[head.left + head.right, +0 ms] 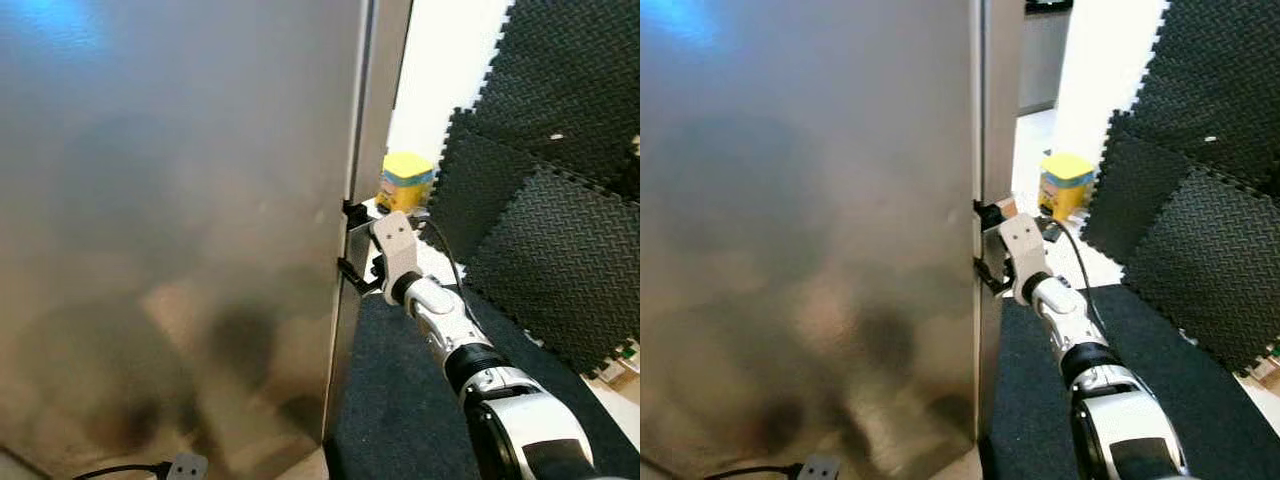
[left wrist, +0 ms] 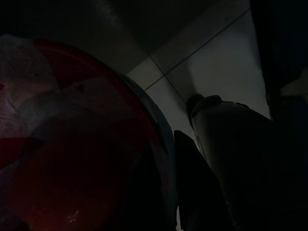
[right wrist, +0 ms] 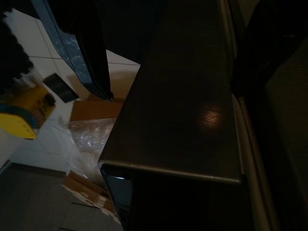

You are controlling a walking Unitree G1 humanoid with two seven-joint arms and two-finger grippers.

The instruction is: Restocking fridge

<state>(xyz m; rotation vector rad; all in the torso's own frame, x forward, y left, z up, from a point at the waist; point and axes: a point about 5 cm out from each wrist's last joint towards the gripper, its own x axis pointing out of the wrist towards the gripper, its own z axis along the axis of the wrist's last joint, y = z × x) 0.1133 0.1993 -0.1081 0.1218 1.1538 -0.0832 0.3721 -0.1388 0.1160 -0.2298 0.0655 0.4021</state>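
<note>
right gripper (image 1: 352, 240) is at the right edge of the fridge door (image 1: 180, 220), fingers spread, one above and one below, hooked onto the door edge; right wrist view shows one finger (image 3: 91, 53) on the outer side of the dark door edge (image 3: 183, 110), the other on the inner side, so it straddles the edge without clamping anything else. door looks nearly shut or just cracked, can't tell the gap from these views. step in hand, i'd say: opening the fridge, stocking not started. left gripper (image 2: 202, 192) hangs low over tiled floor; the dim left wrist view shows something red and white, round, close against it, likely the item to stock, but too dark to confirm or to read the fingers. yellow tub (image 1: 405, 180) with blue band sits on the floor far right past the fridge, black foam mats (image 1: 540, 150) against the right wall. next move: pull the edge outward along the hinge arc, keep the fingers seated so they don't slip off the steel.
</note>
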